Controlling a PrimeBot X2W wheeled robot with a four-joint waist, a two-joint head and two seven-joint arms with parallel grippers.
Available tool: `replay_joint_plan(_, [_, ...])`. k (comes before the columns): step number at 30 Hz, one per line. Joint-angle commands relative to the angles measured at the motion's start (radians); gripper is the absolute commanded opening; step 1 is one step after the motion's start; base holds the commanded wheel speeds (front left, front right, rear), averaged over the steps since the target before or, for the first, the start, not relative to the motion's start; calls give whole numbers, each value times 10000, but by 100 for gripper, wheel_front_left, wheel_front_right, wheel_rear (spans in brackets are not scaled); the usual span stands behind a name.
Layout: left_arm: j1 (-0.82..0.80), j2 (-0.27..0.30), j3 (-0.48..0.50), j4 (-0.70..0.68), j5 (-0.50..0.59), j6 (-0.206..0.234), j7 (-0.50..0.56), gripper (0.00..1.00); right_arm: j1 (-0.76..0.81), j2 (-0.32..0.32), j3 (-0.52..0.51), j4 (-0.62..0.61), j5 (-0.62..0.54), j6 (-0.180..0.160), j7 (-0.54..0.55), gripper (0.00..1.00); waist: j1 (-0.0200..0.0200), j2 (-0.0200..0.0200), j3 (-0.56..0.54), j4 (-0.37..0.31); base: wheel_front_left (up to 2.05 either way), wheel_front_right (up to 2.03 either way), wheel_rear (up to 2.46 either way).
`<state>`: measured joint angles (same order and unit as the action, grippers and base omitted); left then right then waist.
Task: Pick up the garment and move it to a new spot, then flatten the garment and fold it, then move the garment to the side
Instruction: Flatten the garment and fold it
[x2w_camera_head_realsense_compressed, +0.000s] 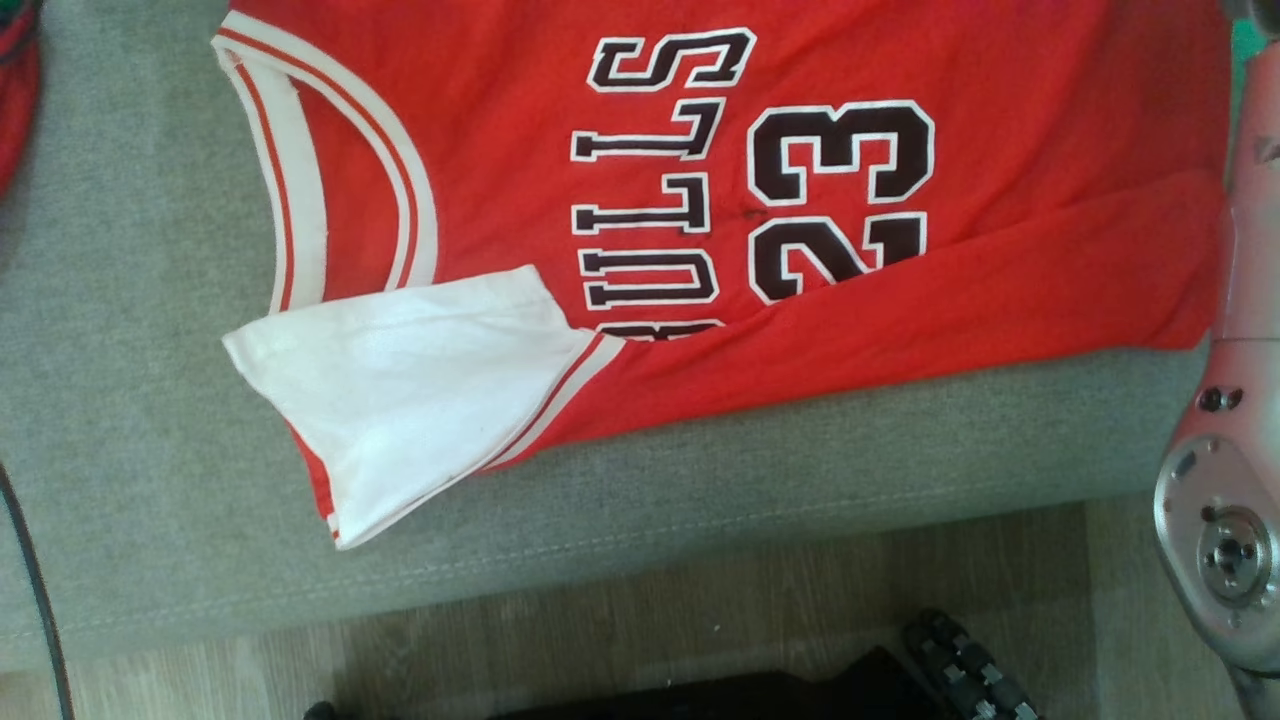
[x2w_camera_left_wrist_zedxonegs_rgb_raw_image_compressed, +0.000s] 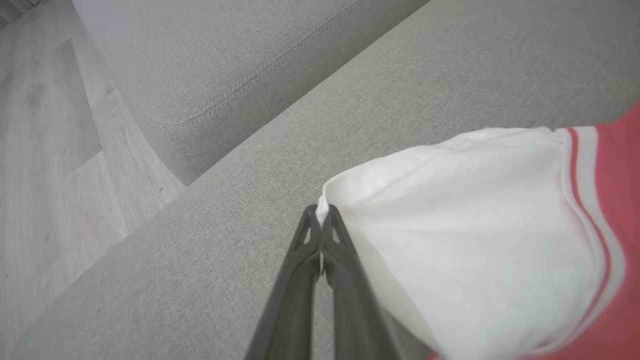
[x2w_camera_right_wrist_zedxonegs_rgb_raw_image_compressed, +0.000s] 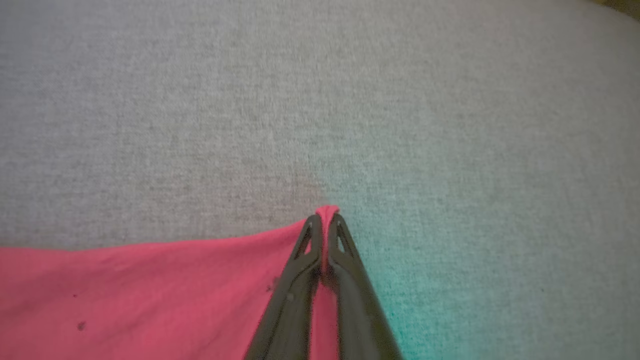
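End effectors (x2w_camera_left_wrist_zedxonegs_rgb_raw_image_compressed: 321, 214) (x2w_camera_right_wrist_zedxonegs_rgb_raw_image_compressed: 325, 221) tight on garment (x2w_camera_head_realsense_compressed: 1010, 270) corners.

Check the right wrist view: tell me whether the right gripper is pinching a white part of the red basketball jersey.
No, the right gripper is shut on a red corner of the red basketball jersey.

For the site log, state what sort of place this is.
Probably a living room in a home. A grey fabric sofa with stitched cushion seams stands on a wood-plank floor, and a red basketball jersey lies spread on its seat.
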<state>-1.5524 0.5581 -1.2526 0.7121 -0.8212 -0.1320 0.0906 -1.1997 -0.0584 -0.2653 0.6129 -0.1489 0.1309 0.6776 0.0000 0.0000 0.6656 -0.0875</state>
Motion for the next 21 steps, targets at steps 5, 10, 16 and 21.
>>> replay_joint_plan(5, [-1073,345,214,136,191,14,-791,0,-686,82,-105,-256,-169,-2,-994,0,0,0,53,6,0,0,0])
replay_joint_plan(10, [-1428,329,312,453,476,44,-1739,0,-966,82,-426,-178,-252,-2,-1781,0,0,0,83,58,0,0,0])
replay_joint_plan(16, [-1489,100,529,862,353,118,-2883,0,-1074,69,-631,106,-152,-2,-2321,0,0,0,-114,336,0,0,0])
replay_joint_plan(21, [-797,480,359,-22,8,37,-3113,0,-485,-255,-39,94,857,-2,-1827,0,0,0,-484,580,0,0,0])
